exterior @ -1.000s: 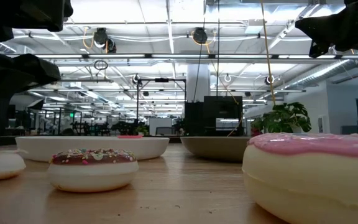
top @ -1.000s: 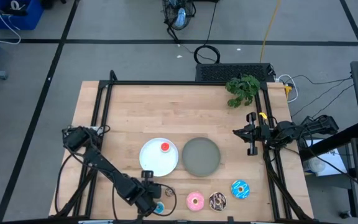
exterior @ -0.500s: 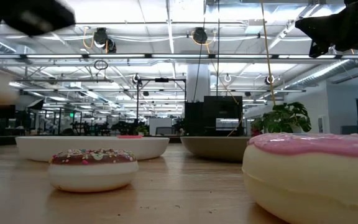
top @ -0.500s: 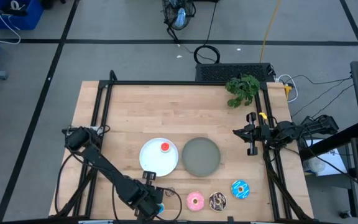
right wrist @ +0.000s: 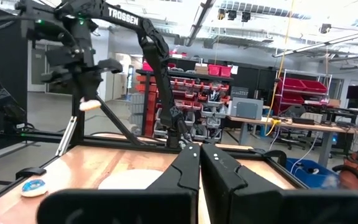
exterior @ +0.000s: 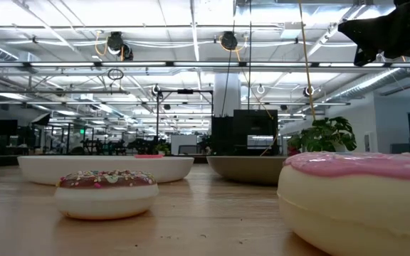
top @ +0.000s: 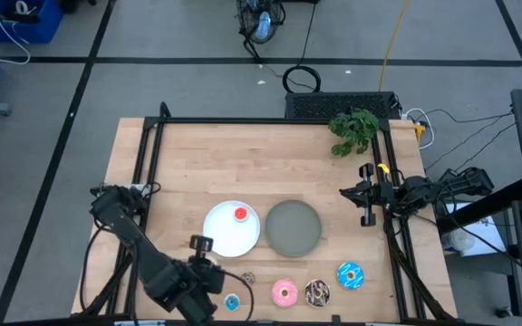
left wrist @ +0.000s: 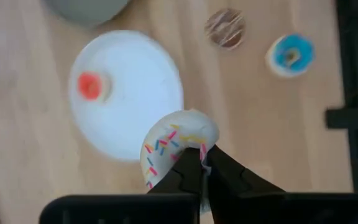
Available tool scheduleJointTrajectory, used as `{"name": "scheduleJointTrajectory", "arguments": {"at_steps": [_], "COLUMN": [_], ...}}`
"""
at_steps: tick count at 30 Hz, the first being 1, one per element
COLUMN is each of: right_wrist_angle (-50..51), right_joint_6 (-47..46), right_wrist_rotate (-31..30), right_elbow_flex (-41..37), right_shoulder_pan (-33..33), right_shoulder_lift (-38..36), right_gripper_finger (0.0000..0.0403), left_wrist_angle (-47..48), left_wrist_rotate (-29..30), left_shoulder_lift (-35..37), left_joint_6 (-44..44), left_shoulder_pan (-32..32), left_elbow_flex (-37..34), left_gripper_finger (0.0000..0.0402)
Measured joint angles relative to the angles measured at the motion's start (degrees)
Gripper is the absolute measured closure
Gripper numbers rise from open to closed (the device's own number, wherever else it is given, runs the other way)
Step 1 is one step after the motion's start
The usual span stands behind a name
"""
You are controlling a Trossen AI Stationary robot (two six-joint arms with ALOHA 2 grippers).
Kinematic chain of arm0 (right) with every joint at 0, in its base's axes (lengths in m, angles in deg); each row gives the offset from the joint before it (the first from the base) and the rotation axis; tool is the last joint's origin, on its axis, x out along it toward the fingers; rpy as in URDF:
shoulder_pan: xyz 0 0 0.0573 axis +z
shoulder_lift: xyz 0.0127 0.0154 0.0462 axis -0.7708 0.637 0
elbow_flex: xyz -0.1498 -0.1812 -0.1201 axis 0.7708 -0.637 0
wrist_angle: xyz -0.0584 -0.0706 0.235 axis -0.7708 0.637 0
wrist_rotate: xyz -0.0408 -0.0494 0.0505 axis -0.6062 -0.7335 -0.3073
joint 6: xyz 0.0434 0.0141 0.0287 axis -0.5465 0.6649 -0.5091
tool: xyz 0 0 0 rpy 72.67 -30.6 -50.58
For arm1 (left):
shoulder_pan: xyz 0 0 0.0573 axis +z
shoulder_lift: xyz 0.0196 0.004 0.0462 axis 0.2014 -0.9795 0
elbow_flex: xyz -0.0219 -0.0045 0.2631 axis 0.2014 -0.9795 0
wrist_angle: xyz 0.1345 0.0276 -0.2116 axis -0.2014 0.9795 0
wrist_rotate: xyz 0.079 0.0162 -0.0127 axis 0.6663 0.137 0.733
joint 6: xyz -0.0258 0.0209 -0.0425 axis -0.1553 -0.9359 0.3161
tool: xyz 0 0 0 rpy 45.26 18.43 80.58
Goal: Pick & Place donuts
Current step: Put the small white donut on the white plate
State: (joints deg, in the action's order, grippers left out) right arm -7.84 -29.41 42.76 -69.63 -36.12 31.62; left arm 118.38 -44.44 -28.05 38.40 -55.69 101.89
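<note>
Since the last frame my left gripper (left wrist: 194, 165) has lifted off the near edge, clenching the white-pink donut (left wrist: 178, 146) for the white plate (left wrist: 135, 93); right gripper (right wrist: 199, 163) waits, fingers together.

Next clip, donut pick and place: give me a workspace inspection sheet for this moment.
Surface: wooden table, black frame around it.
Job's things: red donut on white plate; grey plate empty; tiny blue donut, tiny brown donut, pink donut, chocolate sprinkled donut and blue sprinkled donut along the near edge; white-pink donut lifted in the left tool.
Clutter: green plant.
Grippers: left tool shut on donut; right tool idle at right edge.
Cables: along right side and floor.
Surroundings: workshop shelving.
</note>
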Motion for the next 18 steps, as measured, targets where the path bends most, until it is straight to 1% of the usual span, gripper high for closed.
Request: {"name": "scheduleJointTrajectory", "arguments": {"at_steps": [3,6,8,10,13,18], "right_wrist_angle": [-0.2,-0.4,-0.3,-0.3,-0.3,-0.3], "right_joint_6": [-0.6,-0.6,-0.7,-0.7,-0.7,-0.7], "right_wrist_rotate": [0.0,0.0,0.0,0.0,0.0,0.0], "right_elbow_flex": [0.0,0.0,0.0,0.0,0.0,0.0], "right_shoulder_pan": [0.0,0.0,0.0,0.0,0.0,0.0], "right_shoulder_lift": [0.0,0.0,0.0,0.0,0.0,0.0], "right_gripper_finger": [0.0399,0.0399,0.0399,0.0399,0.0399,0.0399], "left_wrist_angle": [-1.7,0.2,-0.7,-0.8,0.0,-0.7], "left_wrist_rotate": [0.6,0.7,1.6,2.8,2.7,3.5], "left_shoulder_lift": [3.1,5.2,6.4,7.1,7.2,7.2], "left_joint_6": [-1.8,0.8,1.5,2.5,2.4,0.6], "left_shoulder_pan": [-0.4,0.1,0.2,0.2,0.1,0.7], "left_elbow_flex": [-0.5,-0.9,-2.0,-2.4,-3.1,-3.4], "left_gripper_finger": [0.0381,0.0393,0.0394,0.0386,0.0380,0.0395]}}
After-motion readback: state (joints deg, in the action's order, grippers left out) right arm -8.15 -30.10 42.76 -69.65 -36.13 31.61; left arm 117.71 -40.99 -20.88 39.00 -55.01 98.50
